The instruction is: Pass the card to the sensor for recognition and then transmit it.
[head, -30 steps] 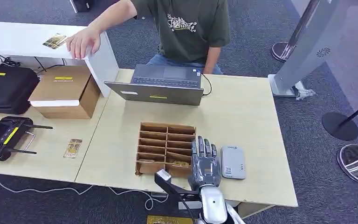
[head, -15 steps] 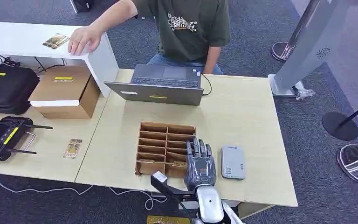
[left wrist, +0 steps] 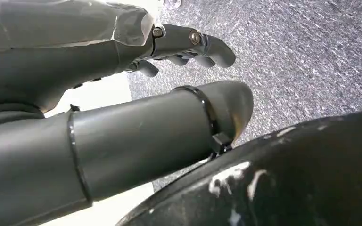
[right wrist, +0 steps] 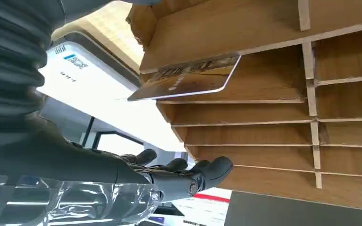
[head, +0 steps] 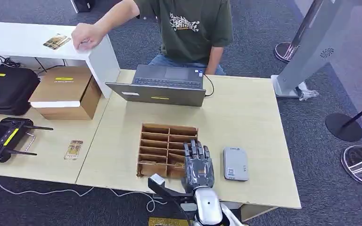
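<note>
a: card (right wrist: 188, 81)? where?
b: lying in a near slot of the cardboard rack (head: 167, 150), long axis along the slot, just ahead of the right hand (head: 197, 165).
a: hand state?
b: fingers spread, empty. sensor (head: 235, 163) beside it on the bench (head: 245, 113).

Right hand (right wrist: 122, 181) enters holding nothing, dark fingers (right wrist: 212, 169) lightly curled and apart, hovering near the divider box (right wrist: 273, 127). Box is brown cardboard with thin slats forming narrow slots. A gold-brown card (right wrist: 188, 80) leans tilted in one slot near the box's end wall. Just beside that end of the box lies a white reader (right wrist: 82, 80) on the pale table (right wrist: 108, 30).
</note>
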`<state>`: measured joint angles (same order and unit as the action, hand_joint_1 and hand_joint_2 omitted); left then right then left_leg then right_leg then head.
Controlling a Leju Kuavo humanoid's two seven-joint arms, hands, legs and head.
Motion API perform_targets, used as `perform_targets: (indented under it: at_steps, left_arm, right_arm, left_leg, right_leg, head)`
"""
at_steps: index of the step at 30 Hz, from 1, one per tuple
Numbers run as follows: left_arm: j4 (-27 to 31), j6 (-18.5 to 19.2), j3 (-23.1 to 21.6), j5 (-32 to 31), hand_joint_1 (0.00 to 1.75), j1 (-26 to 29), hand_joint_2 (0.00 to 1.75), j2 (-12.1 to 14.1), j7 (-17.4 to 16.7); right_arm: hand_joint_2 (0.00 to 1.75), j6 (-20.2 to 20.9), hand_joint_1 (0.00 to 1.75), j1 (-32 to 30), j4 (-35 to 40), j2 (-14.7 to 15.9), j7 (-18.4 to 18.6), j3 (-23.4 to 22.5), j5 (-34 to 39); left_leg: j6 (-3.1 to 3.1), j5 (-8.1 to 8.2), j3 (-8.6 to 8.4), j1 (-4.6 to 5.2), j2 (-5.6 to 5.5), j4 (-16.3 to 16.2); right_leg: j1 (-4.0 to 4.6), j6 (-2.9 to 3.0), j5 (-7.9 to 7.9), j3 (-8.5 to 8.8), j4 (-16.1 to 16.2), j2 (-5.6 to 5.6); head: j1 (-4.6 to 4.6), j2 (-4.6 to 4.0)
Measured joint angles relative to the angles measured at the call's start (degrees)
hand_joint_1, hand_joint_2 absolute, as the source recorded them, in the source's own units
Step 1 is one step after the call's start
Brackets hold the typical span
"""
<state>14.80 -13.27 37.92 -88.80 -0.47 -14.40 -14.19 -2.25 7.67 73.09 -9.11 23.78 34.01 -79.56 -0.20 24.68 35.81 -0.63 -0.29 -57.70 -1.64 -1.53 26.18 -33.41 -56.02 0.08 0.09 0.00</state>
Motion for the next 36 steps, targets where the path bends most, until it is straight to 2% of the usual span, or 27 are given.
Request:
perform_targets:
  at_steps: [36]
  left_arm:
    - [0.02,0.22,-0.22,0.0,0.0,-0.13,0.0,0.35,-0.07]
  right_arm:
    - [1.75,-1.53,0.0,0.04,1.05,0.31,0.57,0.55,0.57]
  left_leg:
    - [0.0,0.0,-0.01,0.0,0.01,0.0]
  right_leg:
    - [0.0,0.0,0.0,0.0,0.0,0.01]
  head:
    - [-0.02,0.0]
